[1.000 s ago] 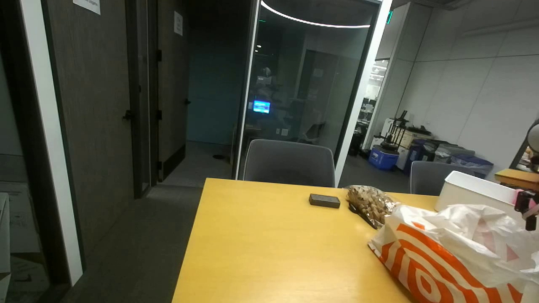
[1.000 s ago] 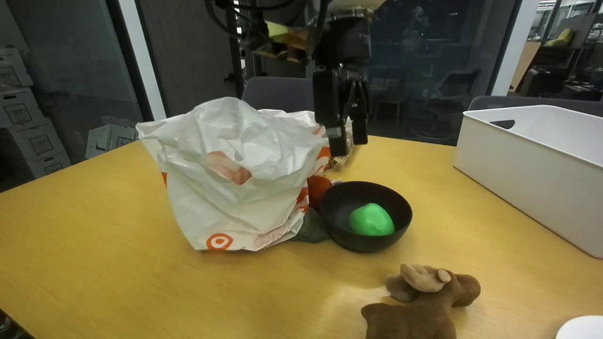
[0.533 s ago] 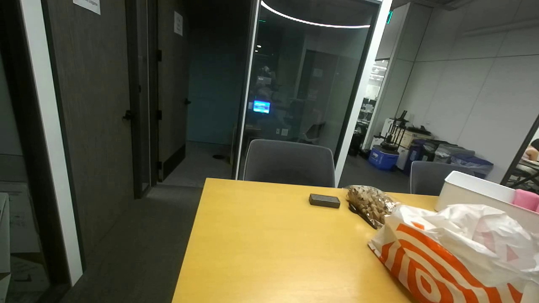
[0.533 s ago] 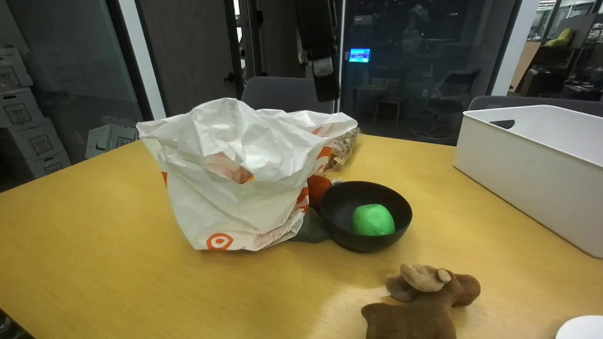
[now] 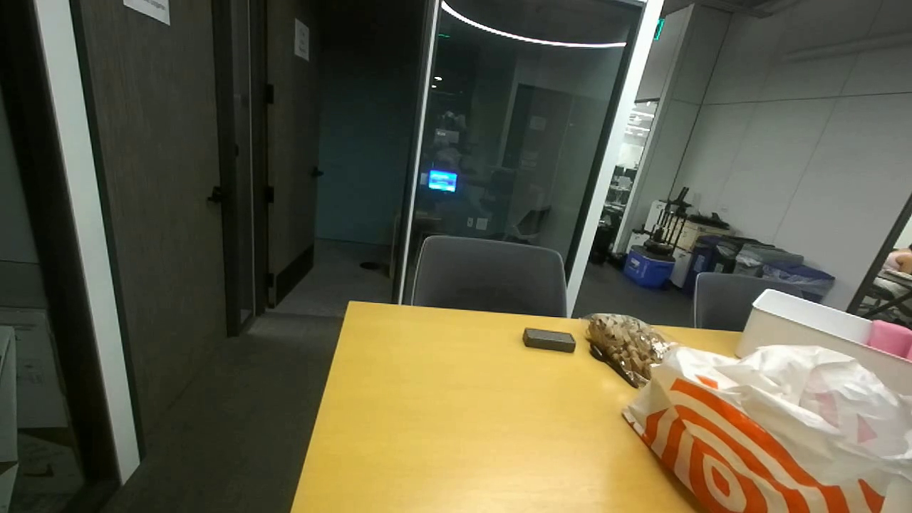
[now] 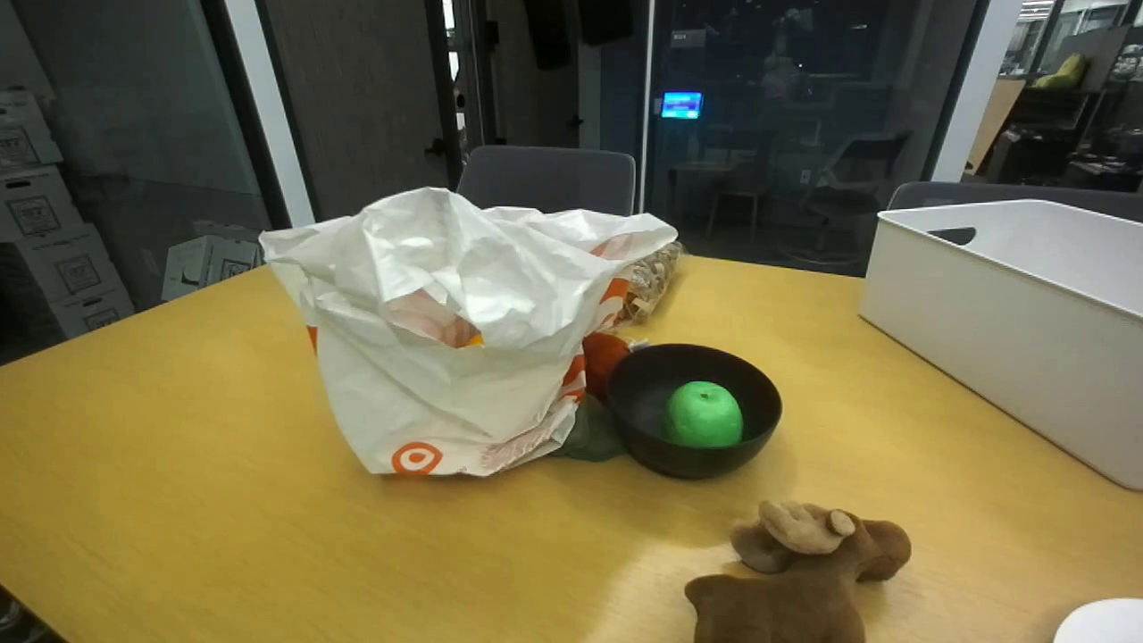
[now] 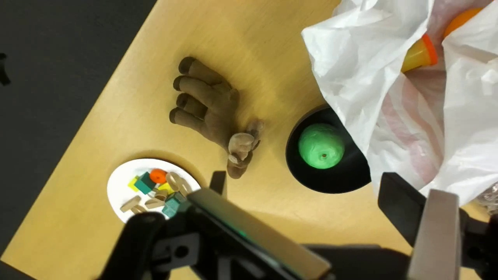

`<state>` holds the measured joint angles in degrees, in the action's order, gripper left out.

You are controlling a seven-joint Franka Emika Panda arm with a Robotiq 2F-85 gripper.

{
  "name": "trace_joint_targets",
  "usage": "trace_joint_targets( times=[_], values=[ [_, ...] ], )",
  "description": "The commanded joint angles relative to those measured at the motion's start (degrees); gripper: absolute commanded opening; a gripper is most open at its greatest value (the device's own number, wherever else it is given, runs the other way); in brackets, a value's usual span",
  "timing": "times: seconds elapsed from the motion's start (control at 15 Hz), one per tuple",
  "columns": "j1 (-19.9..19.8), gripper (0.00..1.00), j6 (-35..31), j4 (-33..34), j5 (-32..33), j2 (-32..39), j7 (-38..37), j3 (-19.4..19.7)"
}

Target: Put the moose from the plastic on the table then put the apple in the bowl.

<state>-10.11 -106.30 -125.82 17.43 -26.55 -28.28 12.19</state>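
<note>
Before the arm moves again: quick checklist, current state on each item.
1. Moose out of the bag and on the table: ok.
2. Apple inside the bowl: ok.
3. Gripper open and holding nothing: ok, a wide gap shows in the wrist view.
4. Nothing of the gripper touching the apple: ok.
5. Bag not touching the bowl: cannot tell; its edge overlaps the bowl in the wrist view, but contact does not show.
6. Space above the gripper free: cannot tell; no view shows it.

office: glass wall (image 5: 531, 153), grey chairs (image 5: 488, 276)
</note>
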Motion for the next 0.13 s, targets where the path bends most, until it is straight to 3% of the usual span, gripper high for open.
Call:
trace_joint_targets(
  times=[0.0,0.07],
  values=[
    [-2.7,1.00,-0.2,0.0,-1.3,0.0,2.0,-2.1],
    [-2.6,1.00,-0.2,-0.1,-1.3,-0.1,2.6,-2.1]
  ],
)
